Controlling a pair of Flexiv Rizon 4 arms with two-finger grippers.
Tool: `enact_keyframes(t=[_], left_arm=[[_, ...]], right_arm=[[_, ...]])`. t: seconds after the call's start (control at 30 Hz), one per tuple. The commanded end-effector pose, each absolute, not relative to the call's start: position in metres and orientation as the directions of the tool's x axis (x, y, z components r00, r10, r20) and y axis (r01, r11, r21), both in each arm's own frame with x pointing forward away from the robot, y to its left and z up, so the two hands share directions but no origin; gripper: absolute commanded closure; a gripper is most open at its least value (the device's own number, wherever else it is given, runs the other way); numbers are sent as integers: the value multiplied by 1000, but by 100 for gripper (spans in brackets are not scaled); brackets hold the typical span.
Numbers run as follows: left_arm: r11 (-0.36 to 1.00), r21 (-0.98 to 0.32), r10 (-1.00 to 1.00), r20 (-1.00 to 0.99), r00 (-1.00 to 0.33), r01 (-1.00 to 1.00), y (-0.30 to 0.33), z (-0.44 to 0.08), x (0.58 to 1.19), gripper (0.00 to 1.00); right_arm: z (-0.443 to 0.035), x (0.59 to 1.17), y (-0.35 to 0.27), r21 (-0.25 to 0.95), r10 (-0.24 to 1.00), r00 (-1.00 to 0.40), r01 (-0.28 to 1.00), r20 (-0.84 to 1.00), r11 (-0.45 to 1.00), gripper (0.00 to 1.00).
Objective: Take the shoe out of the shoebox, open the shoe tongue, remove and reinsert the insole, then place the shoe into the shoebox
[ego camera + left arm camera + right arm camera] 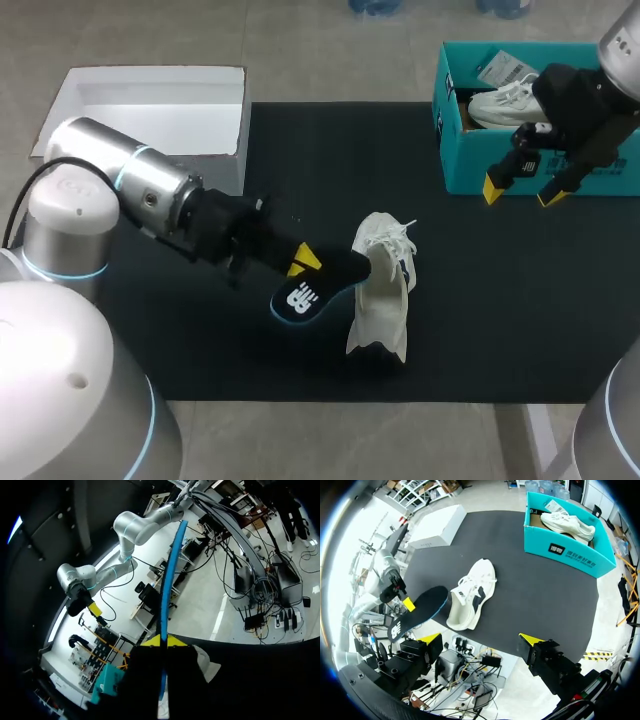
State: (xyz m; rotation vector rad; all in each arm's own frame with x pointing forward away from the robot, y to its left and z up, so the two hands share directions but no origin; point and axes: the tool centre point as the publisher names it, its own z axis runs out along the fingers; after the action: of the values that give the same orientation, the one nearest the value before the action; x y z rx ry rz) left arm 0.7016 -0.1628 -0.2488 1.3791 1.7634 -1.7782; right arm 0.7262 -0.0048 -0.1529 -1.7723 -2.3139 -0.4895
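The left gripper (300, 262) is clamped on the black insole (312, 288), holding it well above the black mat (480, 300) – its yellow tips press the insole from both sides, and the insole's far end meets the opening of the white shoe (385, 300). The shoe lies mid-mat, well apart from the teal shoebox (460, 170), which holds a second shoe (500, 100). The right gripper (525, 190) hovers before the shoebox, fingers wide and holding nothing – a white box (150, 105) sits at the mat's far left corner
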Motion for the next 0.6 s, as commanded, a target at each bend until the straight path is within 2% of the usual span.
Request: enact_keyframes(t=[0.03,0.3,0.6], left_arm=[[-262,-638,438,-747,-500,724,-191,-257,700,100],[-280,-663,491,-720,-490,694,-211,-263,683,100],[-184,-697,511,-670,-538,693,-209,-276,697,100]], right_arm=[[-154,728,-4,143,901,-269,962,341,233,0],[-154,728,-4,143,901,-269,962,341,233,0],[-154,728,-4,143,901,-269,962,341,233,0]])
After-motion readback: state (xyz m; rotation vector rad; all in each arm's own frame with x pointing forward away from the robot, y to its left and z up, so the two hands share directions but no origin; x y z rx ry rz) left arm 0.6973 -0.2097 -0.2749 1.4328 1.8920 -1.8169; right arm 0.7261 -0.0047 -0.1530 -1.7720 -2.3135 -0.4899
